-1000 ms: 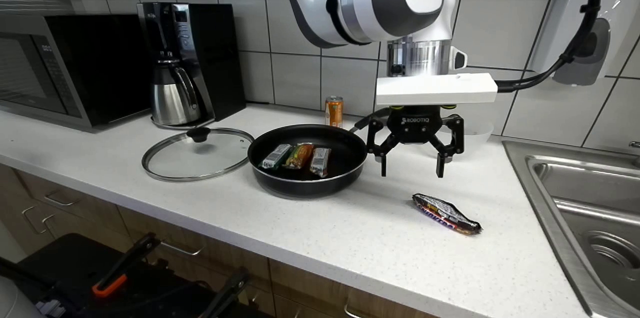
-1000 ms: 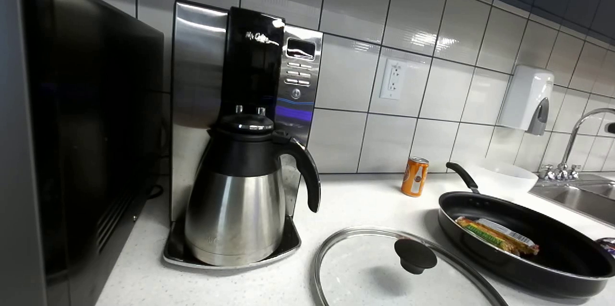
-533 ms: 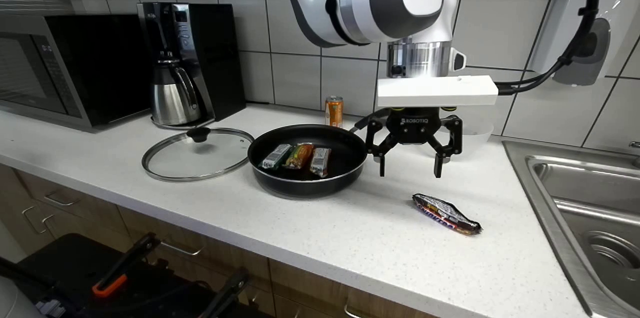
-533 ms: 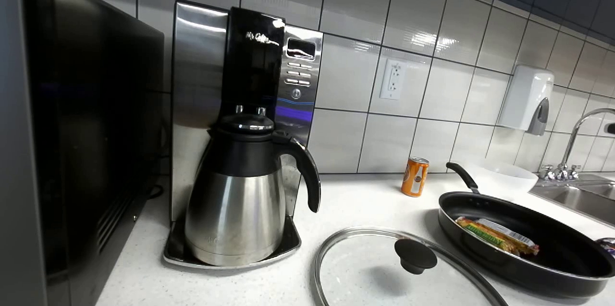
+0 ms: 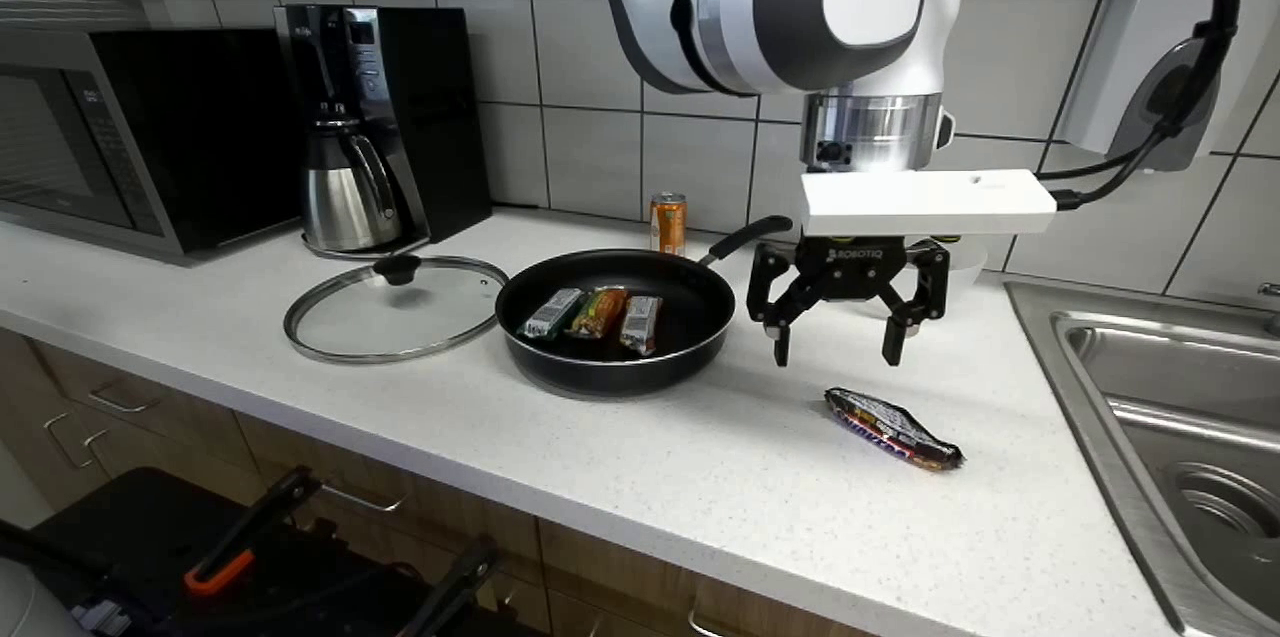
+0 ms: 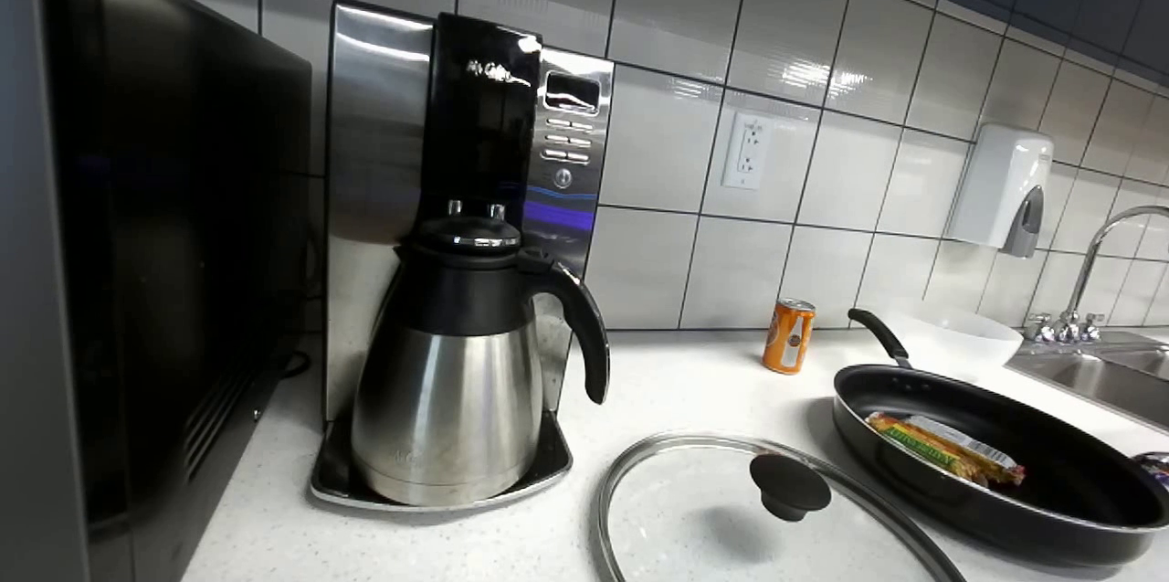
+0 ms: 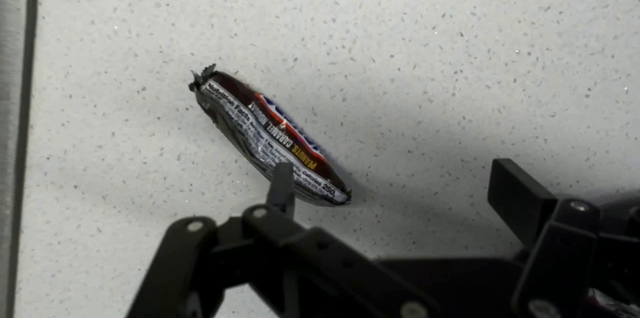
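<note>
The end effector (image 5: pixel 837 357) hangs above the table (image 5: pixel 700 487), its two fingers (image 5: pixel 893 345) spread wide with only air between them. Nearest to it is a candy bar (image 5: pixel 893 429) in a dark wrapper, lying on the table between the black pan (image 5: pixel 615 379) and the steel sink (image 5: pixel 1190 387), apart from both. The fingers do not touch the candy bar; in the wrist view it lies aslant, its printed nutrition facts facing up, and one finger hides a little of its edge.

Three wrapped bars (image 5: pixel 598 313) lie side by side in the pan: one green and silver, one mostly orange, one pale. The pan's handle (image 5: pixel 755 233) points back toward the tiled wall (image 5: pixel 590 147), and an orange can (image 5: pixel 668 225) stands upright behind the pan. A glass lid (image 5: pixel 430 317) lies just beside the pan, its black knob (image 5: pixel 397 269) up; I cannot tell whether they touch.

In an exterior view a pale bowl (image 6: pixel 968 340) sits past the handle. In both exterior views a coffee maker (image 5: pixel 430 117) holds a steel jug (image 5: pixel 345 192), next to a microwave (image 5: pixel 190 127).
</note>
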Robot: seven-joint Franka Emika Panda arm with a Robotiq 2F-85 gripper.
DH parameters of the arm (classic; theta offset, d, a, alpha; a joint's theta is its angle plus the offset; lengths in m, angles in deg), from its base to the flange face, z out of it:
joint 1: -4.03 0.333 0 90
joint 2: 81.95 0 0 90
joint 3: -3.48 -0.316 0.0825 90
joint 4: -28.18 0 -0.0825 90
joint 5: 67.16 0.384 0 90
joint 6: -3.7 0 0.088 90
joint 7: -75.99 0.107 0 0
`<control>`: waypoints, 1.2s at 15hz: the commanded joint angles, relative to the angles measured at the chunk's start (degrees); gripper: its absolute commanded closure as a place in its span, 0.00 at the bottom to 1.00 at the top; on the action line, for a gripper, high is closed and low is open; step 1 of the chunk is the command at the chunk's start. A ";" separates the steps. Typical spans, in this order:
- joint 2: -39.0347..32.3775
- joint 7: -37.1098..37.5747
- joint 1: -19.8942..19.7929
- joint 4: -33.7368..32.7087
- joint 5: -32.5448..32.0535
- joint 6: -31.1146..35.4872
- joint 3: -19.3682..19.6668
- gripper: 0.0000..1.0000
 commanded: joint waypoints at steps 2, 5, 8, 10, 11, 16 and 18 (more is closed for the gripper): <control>-3.03 -8.07 -2.60 -2.63 2.40 1.58 -0.17 0.00; -5.81 -10.68 -3.89 -4.94 3.83 1.80 -0.78 0.00; -8.85 -12.82 -4.96 -7.95 5.71 1.34 -1.68 0.00; -11.16 -13.65 -5.47 -10.28 6.47 1.01 -2.20 0.00; -12.24 -14.01 -5.71 -11.42 6.62 0.77 -2.46 0.00; -15.94 -14.49 -6.97 -15.25 5.94 0.10 -4.06 0.00; -16.70 -14.97 -7.23 -15.75 5.62 0.05 -4.59 0.00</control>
